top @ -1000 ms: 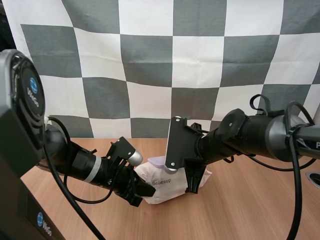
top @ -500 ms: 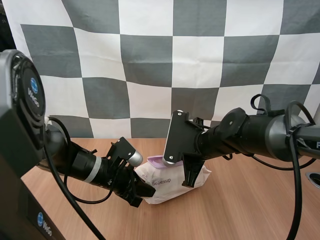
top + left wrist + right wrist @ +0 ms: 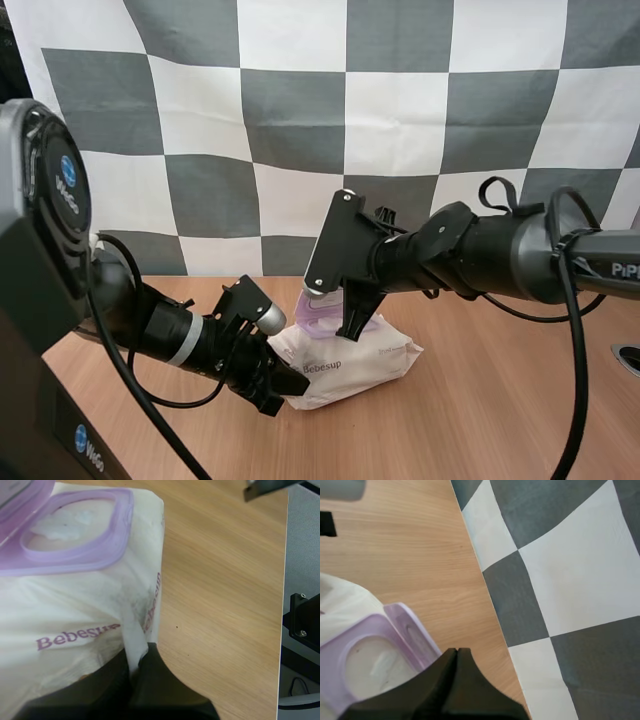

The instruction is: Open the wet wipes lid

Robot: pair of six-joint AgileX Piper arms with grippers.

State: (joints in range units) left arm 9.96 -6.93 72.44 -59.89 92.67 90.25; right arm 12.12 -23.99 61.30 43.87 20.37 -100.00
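Left gripper [image 3: 295, 383] is pinching the end seam of the wet wipes pack [image 3: 365, 358], I'd guess to pin it down mid-desk [image 3: 500, 410]. Right gripper [image 3: 456, 654], fingers pressed together, sits right at the lid [image 3: 412, 630], which is flipped up off its purple frame [image 3: 122, 530].

The right pincer [image 3: 350, 325] now sits higher and farther left, over the middle of the pack of wet wipes [image 3: 375, 360] and above its top. The purple lid [image 3: 318, 306], lower before, stands tilted up, baring the opening [image 3: 67, 522].
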